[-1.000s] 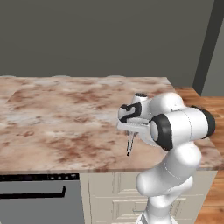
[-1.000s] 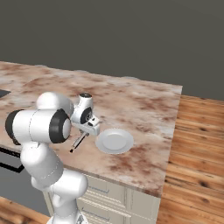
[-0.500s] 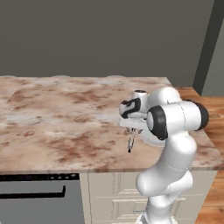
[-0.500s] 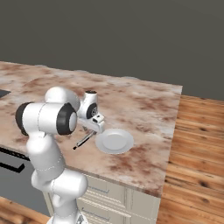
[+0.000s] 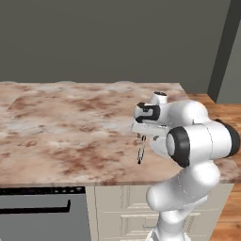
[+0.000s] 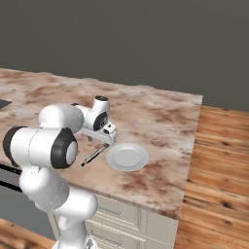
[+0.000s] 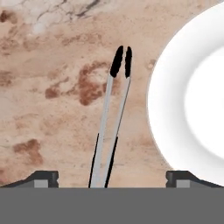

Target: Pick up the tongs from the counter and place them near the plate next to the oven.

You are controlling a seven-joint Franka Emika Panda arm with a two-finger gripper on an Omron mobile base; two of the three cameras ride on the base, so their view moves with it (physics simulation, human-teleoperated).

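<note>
The tongs (image 7: 114,101) lie flat on the marbled counter (image 7: 43,109), slim and silver with black ends, just left of the white plate (image 7: 192,96) in the hand view. My gripper (image 7: 111,178) hovers right over their near end, open, its fingertips (image 7: 43,178) wide apart and touching nothing. From the right base view the tongs (image 6: 95,155) rest a short gap left of the plate (image 6: 127,156), under the gripper (image 6: 104,142). In the left base view the tongs (image 5: 141,151) reach toward the counter's front edge below the gripper (image 5: 143,135).
The dark oven front with its handle (image 5: 37,207) sits under the counter (image 5: 61,127) at the lower left. Cream cabinets (image 5: 122,214) stand below the arm. The counter (image 6: 155,116) ends at the right, with wooden floor (image 6: 219,170) beyond.
The arm's elbow has swung and dropped a little. The tongs have shifted a little and the plate keeps the same place on the counter, with the gripper still right above the tongs.
</note>
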